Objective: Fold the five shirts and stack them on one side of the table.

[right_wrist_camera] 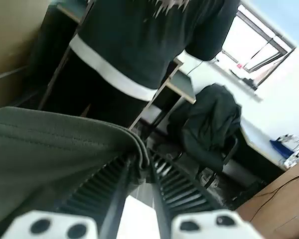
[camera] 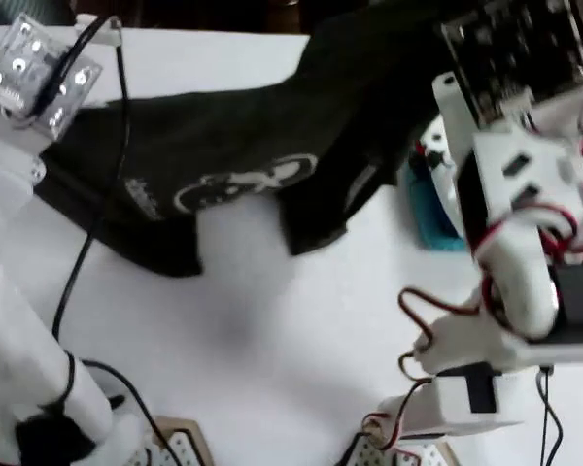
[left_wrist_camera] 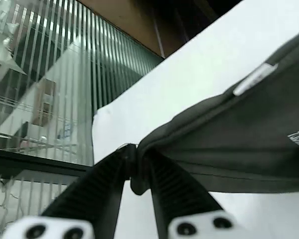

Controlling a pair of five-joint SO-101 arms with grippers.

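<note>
Here the left gripper (left_wrist_camera: 135,172) and right gripper (right_wrist_camera: 139,167) each clamp tight on an edge of the black white-printed fabric shirt (camera: 253,146), its long axis strung between them, seemingly sagging onto the far side of the white table (camera: 272,340).

The shirt (camera: 253,165) spans the far half of the table (camera: 272,349), its ends in the left pincer (left_wrist_camera: 134,169) and right pincer (right_wrist_camera: 139,169).

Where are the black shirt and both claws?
black shirt (camera: 243,126), high view, cloth above the white print.
left claw (left_wrist_camera: 136,167), left wrist view, between fingertips, on pinched cloth.
right claw (right_wrist_camera: 142,162), right wrist view, between fingertips, on pinched cloth.
</note>
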